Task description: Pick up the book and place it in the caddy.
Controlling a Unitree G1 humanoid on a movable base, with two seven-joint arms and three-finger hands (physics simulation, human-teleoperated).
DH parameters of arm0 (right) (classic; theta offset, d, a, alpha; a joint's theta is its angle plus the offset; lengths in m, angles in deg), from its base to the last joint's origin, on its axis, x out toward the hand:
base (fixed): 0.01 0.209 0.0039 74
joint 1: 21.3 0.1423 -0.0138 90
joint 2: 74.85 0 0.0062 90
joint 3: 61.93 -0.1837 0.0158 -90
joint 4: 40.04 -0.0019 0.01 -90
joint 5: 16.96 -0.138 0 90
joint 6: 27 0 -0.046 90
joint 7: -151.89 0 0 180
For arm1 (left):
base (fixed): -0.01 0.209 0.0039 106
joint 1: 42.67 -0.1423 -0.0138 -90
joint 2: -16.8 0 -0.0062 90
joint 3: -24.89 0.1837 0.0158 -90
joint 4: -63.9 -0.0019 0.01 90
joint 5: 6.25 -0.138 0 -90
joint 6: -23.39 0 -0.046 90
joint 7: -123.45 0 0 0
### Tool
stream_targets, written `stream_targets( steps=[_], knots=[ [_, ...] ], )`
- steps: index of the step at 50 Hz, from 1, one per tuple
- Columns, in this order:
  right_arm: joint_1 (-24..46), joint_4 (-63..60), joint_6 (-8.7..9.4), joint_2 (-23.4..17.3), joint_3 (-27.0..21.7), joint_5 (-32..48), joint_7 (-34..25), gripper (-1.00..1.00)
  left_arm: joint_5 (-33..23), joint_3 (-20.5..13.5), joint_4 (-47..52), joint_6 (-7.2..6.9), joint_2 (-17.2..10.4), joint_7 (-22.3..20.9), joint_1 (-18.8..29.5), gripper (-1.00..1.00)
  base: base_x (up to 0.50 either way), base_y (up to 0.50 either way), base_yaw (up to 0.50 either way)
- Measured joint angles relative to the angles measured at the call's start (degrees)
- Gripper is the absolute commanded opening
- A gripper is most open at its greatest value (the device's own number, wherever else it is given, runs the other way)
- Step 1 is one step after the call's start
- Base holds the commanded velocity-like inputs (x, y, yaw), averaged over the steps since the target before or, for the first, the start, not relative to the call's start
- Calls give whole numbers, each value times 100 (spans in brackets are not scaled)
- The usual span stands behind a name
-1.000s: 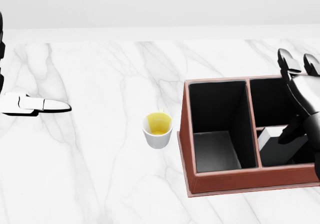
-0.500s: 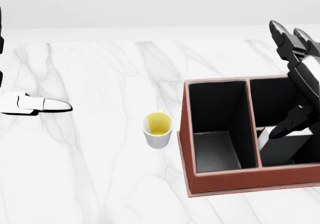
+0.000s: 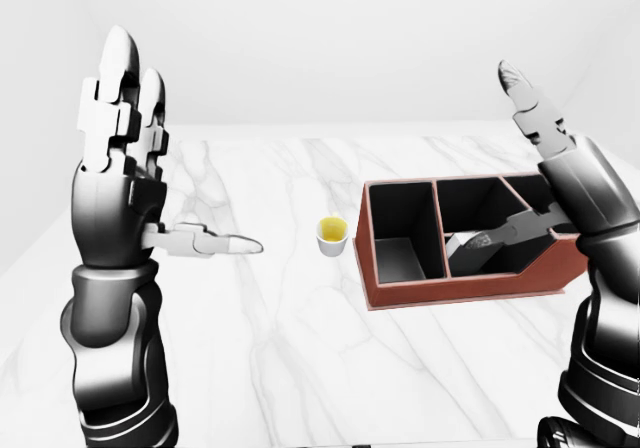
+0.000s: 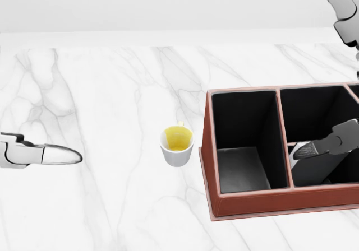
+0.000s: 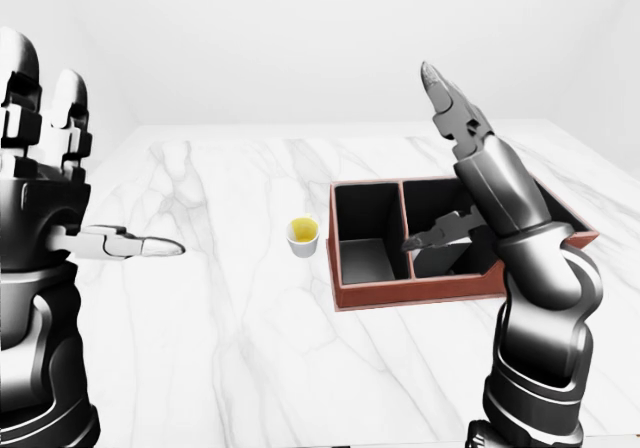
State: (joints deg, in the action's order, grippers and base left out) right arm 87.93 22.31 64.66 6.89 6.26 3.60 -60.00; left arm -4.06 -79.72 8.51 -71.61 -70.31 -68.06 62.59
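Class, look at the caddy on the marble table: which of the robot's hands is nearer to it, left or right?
Right. The right hand is raised open over the caddy, its thumb reaching above a compartment. The left hand stands open far off toward the left of the left-eye view, beyond the cup.

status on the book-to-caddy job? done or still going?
Looks nearly done. The book already sits inside the caddy, leaning in its middle compartment. The right hand is open above the caddy, its thumb near the book's top edge; contact is unclear, but no fingers close round it. The left hand is open and raised, well off to the left. Left: clear the right hand from the caddy.
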Motion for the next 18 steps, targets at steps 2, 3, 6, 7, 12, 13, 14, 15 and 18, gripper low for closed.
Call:
stream_targets(
  steps=[2, 3, 6, 7, 12, 13, 14, 15, 18],
  knots=[
    [-67, -257, 169, 36, -61, -180, -31, 100, -6, -17, 248, 0, 23, -43, -53, 100, 0, 0, 0],
    [-104, -393, 261, 56, -96, -276, -46, 100, -7, -29, 379, 0, 32, -64, -75, 100, 0, 0, 0],
    [-216, -772, 334, 107, -208, -545, -77, 100, -5, -62, 759, 0, 56, -121, -130, 100, 0, 0, 0],
    [-255, -894, 334, 123, -246, -637, -84, 100, -5, -72, 882, 0, 63, -139, -146, 100, 0, 0, 0],
    [-449, -1516, 334, 202, -511, -1171, -90, 100, 3, -138, 1482, 0, 91, -229, -228, 100, 0, 0, 0],
    [-485, -1627, 334, 212, -575, -1290, -80, 100, 17, -159, 1584, 0, 91, -242, -241, 100, 0, 0, 0],
    [-521, -1738, 334, 223, -646, -1418, -67, 100, 38, -178, 1676, 0, 86, -247, -256, 100, 0, 0, 0],
    [-556, -1841, 334, 228, -713, -1543, -50, 100, 71, -198, 1759, 0, 75, -243, -273, 100, 0, 0, 0],
    [-674, -2146, 334, 251, -932, -1934, 10, 100, 265, -252, 1965, 0, -19, -142, -360, 100, 0, 0, 0]
  ],
)
